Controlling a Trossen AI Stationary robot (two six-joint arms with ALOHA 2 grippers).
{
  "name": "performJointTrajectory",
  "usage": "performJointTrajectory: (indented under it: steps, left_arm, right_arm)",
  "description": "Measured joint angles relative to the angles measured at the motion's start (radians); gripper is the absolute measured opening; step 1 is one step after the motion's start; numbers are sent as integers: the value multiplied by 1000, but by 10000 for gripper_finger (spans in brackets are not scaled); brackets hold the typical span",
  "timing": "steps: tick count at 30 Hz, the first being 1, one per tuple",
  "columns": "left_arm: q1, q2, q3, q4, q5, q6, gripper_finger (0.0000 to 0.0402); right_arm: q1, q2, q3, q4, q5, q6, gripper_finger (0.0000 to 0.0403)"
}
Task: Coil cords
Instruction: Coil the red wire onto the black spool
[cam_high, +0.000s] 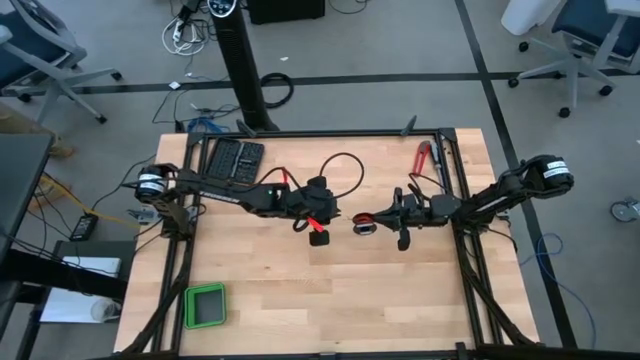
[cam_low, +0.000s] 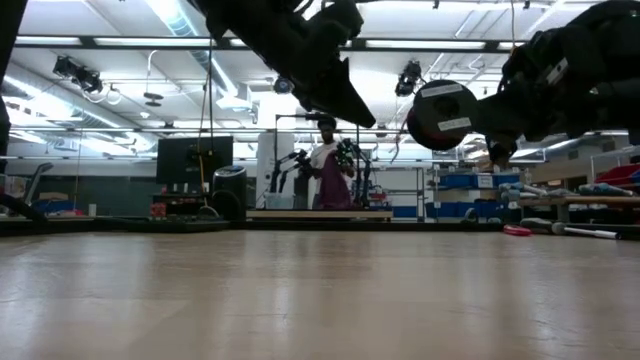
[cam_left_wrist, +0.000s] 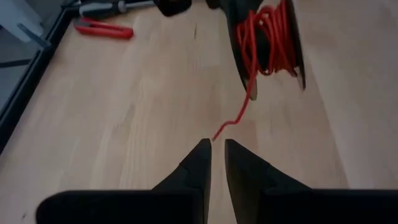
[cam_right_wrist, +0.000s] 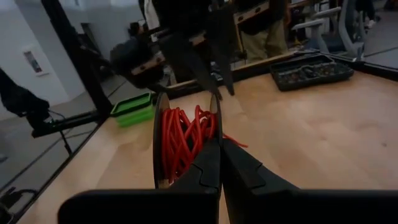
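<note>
A thin red cord (cam_right_wrist: 183, 140) is wound on a black spool (cam_high: 363, 224). In the low view the spool (cam_low: 445, 115) shows as a round disc hanging above the table. My right gripper (cam_right_wrist: 219, 149) is shut on it. One loose strand of cord (cam_left_wrist: 241, 112) runs from the spool (cam_left_wrist: 267, 43) to the tips of my left gripper (cam_left_wrist: 217, 146). That gripper stands left of the spool with a narrow gap between its fingers. The strand's end lies at that gap. Whether a finger touches it, I cannot tell. My right gripper pinches one thin flange of the spool (cam_right_wrist: 215, 121) at its rim, between the two shut fingers. The fingers come level from the table's right. The spool stands on edge, lifted clear of the table, with the coil beside the fingers.
A red-handled tool (cam_high: 422, 157) lies at the far right. A black parts tray (cam_high: 234, 160) is at the far left and a green box (cam_high: 205, 305) at the near left. Bare wood lies below both grippers. A person (cam_low: 328, 170) stands in the room beyond.
</note>
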Motion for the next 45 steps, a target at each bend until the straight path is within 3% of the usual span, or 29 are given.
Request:
performJointTrajectory:
  steps: [8, 14, 24, 32, 36, 45]
  left_arm:
    - [-5, 25, 0, 11, 25, -44, 49]
    - [-30, 25, -20, -20, 52, -85, 48]
    - [-94, -80, -353, 343, 49, -243, 22]
    - [-94, -190, -552, 527, -2, -298, 16]
    - [-94, -244, -630, 595, -22, -314, 16]
    - [-94, -277, -657, 615, -7, -332, 16]
  right_arm:
    - [-6, 0, 159, -331, -34, -15, 1]
    - [-6, 0, 208, -421, -60, -33, 1]
    - [18, 1, 231, -509, -109, 0, 1]
    - [43, 39, 411, -792, -119, -6, 1]
    - [44, 60, 495, -934, -201, 53, 1]
    - [39, 67, 710, -1481, -315, 249, 2]
